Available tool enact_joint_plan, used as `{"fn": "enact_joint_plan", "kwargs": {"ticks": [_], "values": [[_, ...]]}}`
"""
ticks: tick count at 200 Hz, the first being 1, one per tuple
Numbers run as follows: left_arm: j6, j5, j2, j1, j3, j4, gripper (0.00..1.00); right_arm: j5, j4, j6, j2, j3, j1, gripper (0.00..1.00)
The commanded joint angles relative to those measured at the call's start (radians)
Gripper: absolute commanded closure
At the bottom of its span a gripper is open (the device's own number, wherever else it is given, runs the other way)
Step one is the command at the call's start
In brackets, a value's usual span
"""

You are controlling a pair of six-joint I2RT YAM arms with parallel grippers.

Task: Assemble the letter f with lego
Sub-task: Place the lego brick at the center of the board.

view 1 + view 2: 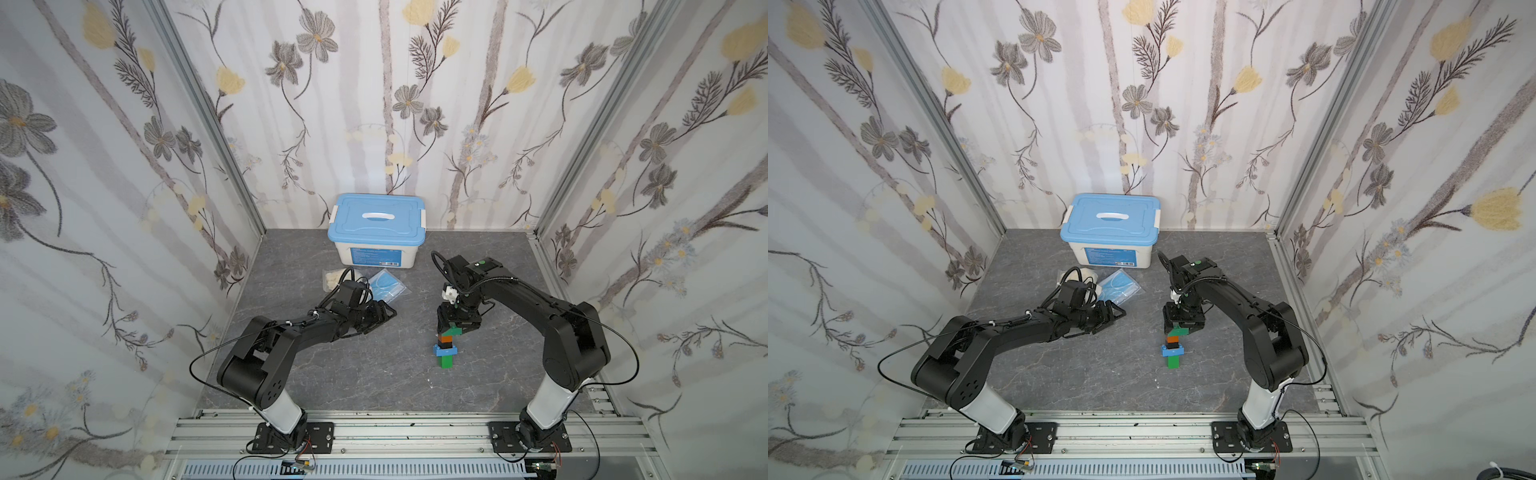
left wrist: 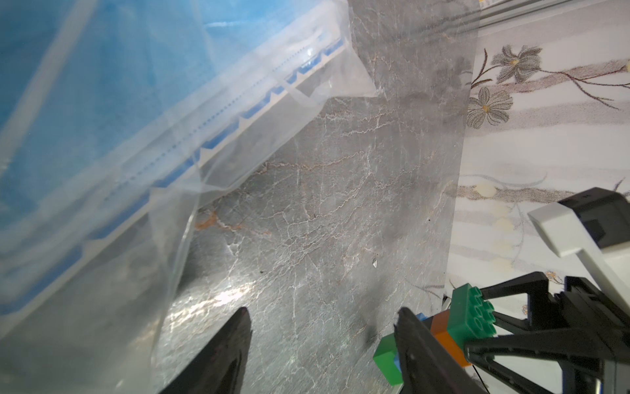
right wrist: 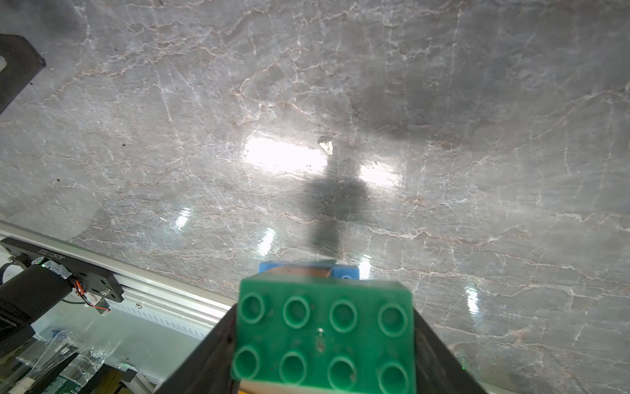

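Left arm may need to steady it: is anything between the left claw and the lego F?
Nothing visible: only bare table separates the left claw from the letter f, whose top green brick the right claw grips.

Matte black left arm [image 1: 307, 326], right arm [image 1: 528, 297] (white sleeves [image 1: 282, 409] above bolted baseplates [image 1: 322, 432]).
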Motion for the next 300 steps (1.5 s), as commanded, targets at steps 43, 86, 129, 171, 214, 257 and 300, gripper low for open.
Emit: {"fn": "enact_joint_plan", "kwargs": {"ticks": [43,86,129,171,214,257,300], "values": [[0.008,0.016,0.003,0.006,-0.006,0.043,0.3,-0.037,0.047,-0.007,0.112,0.031,-0.021,0.34],[0.006,0.02,0.008,0.009,-0.008,0.048,0.3,-0.029,0.081,0.009,0.143,0.033,-0.023,0.31],[-0.002,0.028,0.02,0.011,-0.006,0.064,0.3,-0.008,0.104,0.031,0.161,0.032,-0.024,0.29],[-0.006,0.031,0.024,0.013,-0.006,0.068,0.3,0.006,0.147,0.075,0.169,0.027,-0.024,0.28],[-0.003,0.033,0.017,0.014,-0.012,0.073,0.3,0.008,0.177,0.099,0.173,0.017,-0.023,0.28],[0.007,0.032,0.001,0.017,-0.021,0.078,0.3,0.062,0.182,0.11,0.082,-0.015,-0.023,0.25],[0.094,-0.059,-0.102,0.012,-0.012,-0.038,0.13,0.276,0.183,0.096,-0.149,-0.065,-0.027,0.15]]}}
